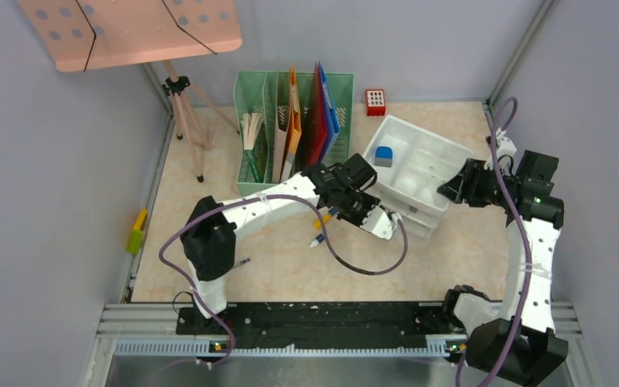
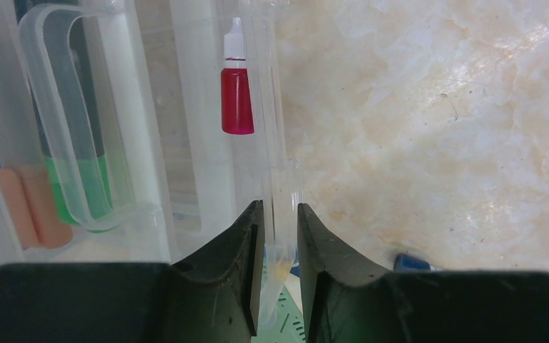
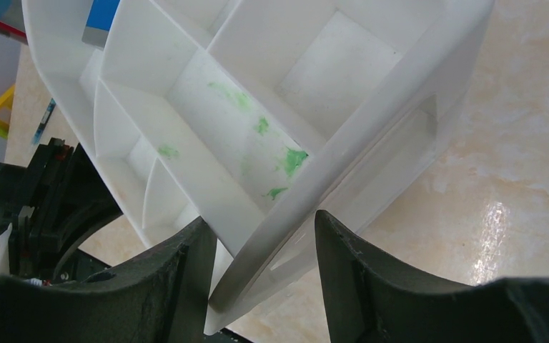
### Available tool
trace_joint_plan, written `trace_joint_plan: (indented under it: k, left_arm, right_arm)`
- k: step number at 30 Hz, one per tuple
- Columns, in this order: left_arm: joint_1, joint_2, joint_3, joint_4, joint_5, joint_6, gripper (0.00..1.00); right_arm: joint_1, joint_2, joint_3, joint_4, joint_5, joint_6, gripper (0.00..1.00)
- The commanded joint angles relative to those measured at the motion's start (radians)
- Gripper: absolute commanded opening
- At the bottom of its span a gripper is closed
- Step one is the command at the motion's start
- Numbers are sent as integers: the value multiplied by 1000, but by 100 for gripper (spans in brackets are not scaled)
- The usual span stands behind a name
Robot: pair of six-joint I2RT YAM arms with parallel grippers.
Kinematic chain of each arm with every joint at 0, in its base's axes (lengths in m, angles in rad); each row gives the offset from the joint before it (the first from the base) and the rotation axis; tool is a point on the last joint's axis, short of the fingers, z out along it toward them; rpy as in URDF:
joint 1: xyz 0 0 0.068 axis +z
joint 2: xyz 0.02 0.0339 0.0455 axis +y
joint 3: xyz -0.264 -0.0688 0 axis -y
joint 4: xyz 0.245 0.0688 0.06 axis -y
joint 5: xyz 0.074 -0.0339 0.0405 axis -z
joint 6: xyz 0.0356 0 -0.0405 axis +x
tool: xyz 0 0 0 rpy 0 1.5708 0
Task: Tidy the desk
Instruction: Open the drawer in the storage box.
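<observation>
Left fingers are still open at the drawer's thin, glossy clear lip.

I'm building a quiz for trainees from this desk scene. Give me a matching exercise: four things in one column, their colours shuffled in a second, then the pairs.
Things:
1 file rack
2 tray
3 stand plate
4 small block

Colours:
a pink
b red
c green
d white

Pairs: 1-c, 2-d, 3-a, 4-b
</observation>
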Motion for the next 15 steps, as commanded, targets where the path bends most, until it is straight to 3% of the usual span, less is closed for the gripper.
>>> trace_joint_plan:
  k: [1, 10, 15]
  left_arm:
    - [-34, -66, -19, -62, 37, -31, 28]
    - [-41, -113, -59, -57, 40, -77, 26]
    - [-44, -134, -62, -5, 24, -152, 42]
  right_arm:
    - [4, 30, 42, 40, 73, -12, 52]
    - [5, 64, 66, 56, 94, -20, 52]
    - [5, 88, 80, 64, 100, -24, 52]
